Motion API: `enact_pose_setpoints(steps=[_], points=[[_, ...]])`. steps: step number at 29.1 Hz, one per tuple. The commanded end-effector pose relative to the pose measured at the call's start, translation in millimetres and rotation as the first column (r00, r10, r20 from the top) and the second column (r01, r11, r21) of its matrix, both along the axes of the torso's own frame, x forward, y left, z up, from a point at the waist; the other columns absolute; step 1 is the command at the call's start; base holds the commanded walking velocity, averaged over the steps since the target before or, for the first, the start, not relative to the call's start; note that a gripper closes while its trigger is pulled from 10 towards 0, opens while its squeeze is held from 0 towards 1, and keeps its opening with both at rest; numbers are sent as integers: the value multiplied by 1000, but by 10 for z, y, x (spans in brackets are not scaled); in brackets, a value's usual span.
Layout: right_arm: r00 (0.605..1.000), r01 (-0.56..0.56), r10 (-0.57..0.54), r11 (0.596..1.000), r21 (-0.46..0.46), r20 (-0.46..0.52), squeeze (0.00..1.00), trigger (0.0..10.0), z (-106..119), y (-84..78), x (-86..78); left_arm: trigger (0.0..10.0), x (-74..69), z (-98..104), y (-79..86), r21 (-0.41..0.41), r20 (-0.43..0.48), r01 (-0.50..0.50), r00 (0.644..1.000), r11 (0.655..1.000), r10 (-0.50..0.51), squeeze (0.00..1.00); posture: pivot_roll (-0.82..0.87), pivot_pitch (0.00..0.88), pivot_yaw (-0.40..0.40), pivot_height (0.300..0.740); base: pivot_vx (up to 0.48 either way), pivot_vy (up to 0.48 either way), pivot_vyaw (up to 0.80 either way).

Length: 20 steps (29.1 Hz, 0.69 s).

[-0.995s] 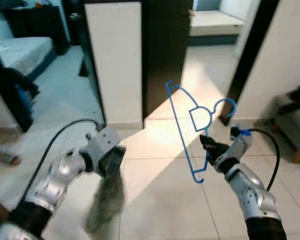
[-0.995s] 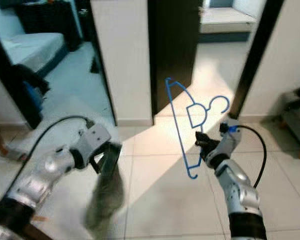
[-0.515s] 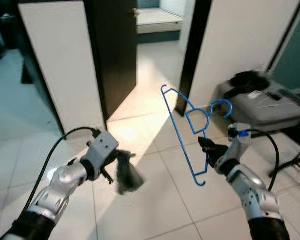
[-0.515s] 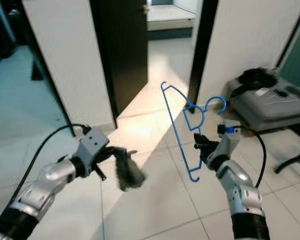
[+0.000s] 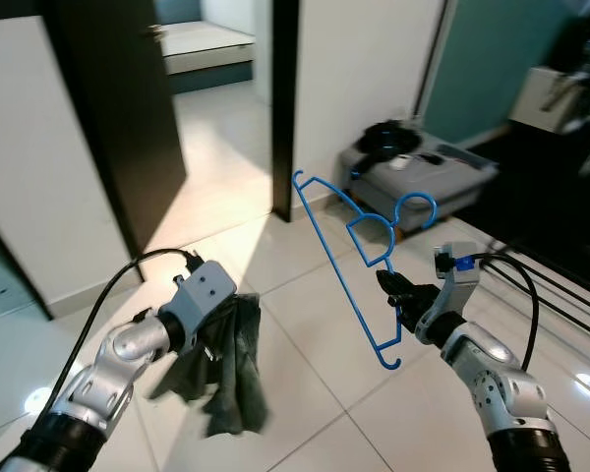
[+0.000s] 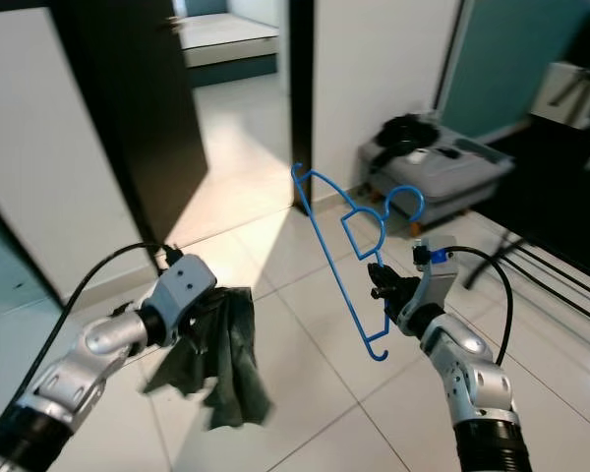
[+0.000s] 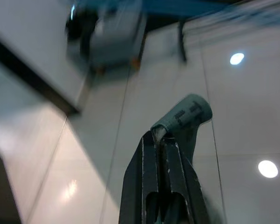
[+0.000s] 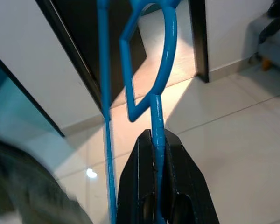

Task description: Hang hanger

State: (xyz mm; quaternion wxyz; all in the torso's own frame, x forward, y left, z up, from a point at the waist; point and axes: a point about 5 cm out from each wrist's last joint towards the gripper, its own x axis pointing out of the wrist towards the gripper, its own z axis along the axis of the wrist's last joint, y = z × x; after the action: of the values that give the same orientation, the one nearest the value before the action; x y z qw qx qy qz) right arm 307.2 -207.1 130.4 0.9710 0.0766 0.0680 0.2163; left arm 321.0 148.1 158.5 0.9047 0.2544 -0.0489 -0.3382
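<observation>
A blue plastic hanger (image 5: 352, 258) is held up in the air in front of me, tilted, with its hook (image 5: 420, 208) toward the right. My right gripper (image 5: 395, 288) is shut on one of its shoulders, and in the right wrist view the fingers (image 8: 140, 177) clamp the blue hanger (image 8: 156, 116). My left gripper (image 5: 219, 317) is shut on a dark grey-green cloth (image 5: 226, 369) that hangs down from it over the floor. A fold of that cloth (image 7: 184, 114) sits pinched between the left fingertips.
White tiled floor (image 5: 305, 324) lies below. A dark open door (image 5: 118, 118) and doorway stand at the back left, with a dark post (image 5: 283, 98) beside a white wall. A grey case with a black item on top (image 5: 418, 167) sits at the right. Black cables (image 5: 546, 285) run along the floor.
The whole view has swung to the right: the door has shifted left and the grey case has come nearer the centre. The cloth now hangs lower and looser. Both grips are unchanged.
</observation>
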Motion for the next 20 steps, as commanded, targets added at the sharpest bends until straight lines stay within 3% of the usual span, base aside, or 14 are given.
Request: enact_pose_setpoints(steps=[1,6,9,10,11,15,20], points=[[993,-90,92,995,-37,74,0,10000,166,86,-9,10000,49,417,66,-9,152,21,988,1000,-19,0,-77,0,8,740,0,0,-788],[984,-138,144,988,-66,102,0,10000,269,91,-24,10000,77,608,71,19,212,38,976,999,-42,0,-77,0,8,740,0,0,-748],[946,-273,293,951,-145,142,0,10000,454,156,-135,10000,157,936,143,35,299,33,953,999,-42,0,-80,0,13,740,0,0,0],[946,-273,293,951,-145,142,0,10000,454,156,-135,10000,157,936,143,35,299,33,953,999,-42,0,-80,0,13,740,0,0,0],[912,-349,374,923,-163,169,0,10000,574,184,-228,10000,210,1080,194,35,331,18,943,999,-29,0,-83,0,19,740,0,0,0],[881,-398,426,902,-165,206,0,10000,735,101,-328,10000,265,1197,231,54,352,16,936,998,-34,0,-89,0,24,740,0,0,0],[874,-404,434,899,-172,217,0,10000,811,-4,-372,10000,283,1257,251,57,355,17,934,998,-36,0,-91,0,26,740,0,0,0]])
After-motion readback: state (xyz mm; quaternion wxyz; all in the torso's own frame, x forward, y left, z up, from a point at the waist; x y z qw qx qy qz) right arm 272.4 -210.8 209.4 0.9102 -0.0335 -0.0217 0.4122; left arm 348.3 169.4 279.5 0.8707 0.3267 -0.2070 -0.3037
